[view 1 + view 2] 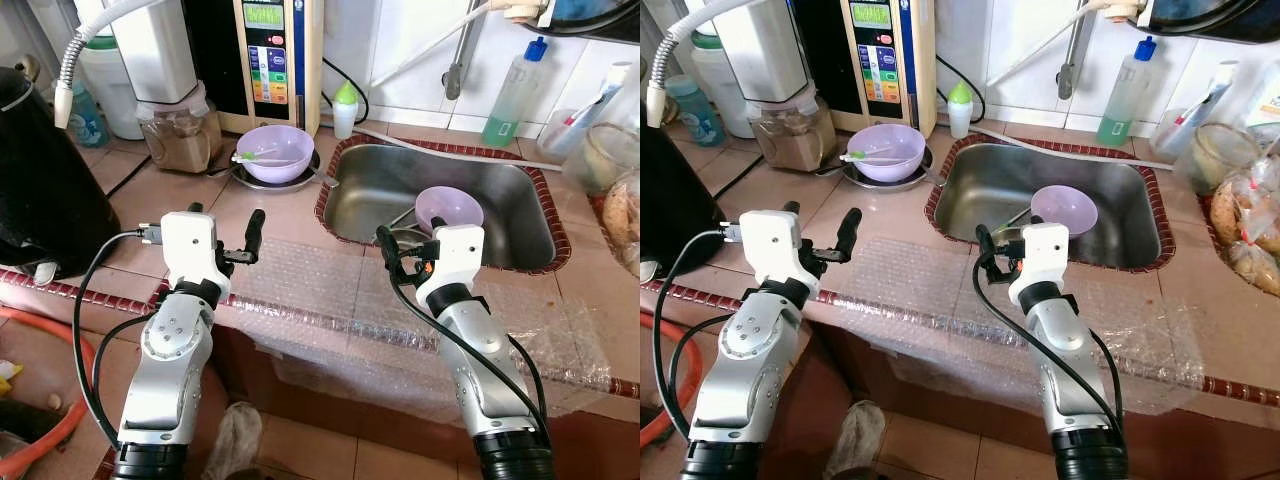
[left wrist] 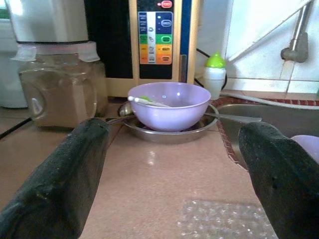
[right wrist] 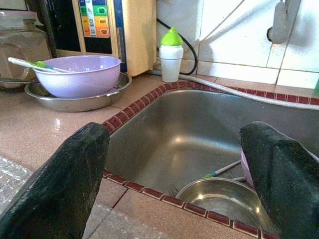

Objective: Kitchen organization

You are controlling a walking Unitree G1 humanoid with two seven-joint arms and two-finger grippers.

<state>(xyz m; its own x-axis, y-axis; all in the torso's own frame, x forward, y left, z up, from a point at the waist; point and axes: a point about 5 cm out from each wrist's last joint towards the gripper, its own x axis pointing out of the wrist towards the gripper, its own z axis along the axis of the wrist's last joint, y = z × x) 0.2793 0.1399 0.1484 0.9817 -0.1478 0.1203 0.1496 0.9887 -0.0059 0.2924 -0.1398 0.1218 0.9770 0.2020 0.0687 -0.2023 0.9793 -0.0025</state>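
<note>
Both claws hover empty with fingers spread apart, likely poised to choose a first pickup. The left claw [image 1: 222, 238] aims across the surface [image 1: 150, 190] at a purple bowl [image 1: 277, 152] resting in a steel plate [image 2: 149, 133], with a utensil lying across the bowl. The right claw [image 1: 408, 250] sits at the sink [image 1: 520, 255] edge; inside are a second bowl [image 1: 448, 208], a steel dish [image 3: 219, 199] and a fork.

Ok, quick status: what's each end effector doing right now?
Left end effector: open, holding nothing, above the counter, facing the purple bowl.
Right end effector: open, holding nothing, at the sink edge.
</note>
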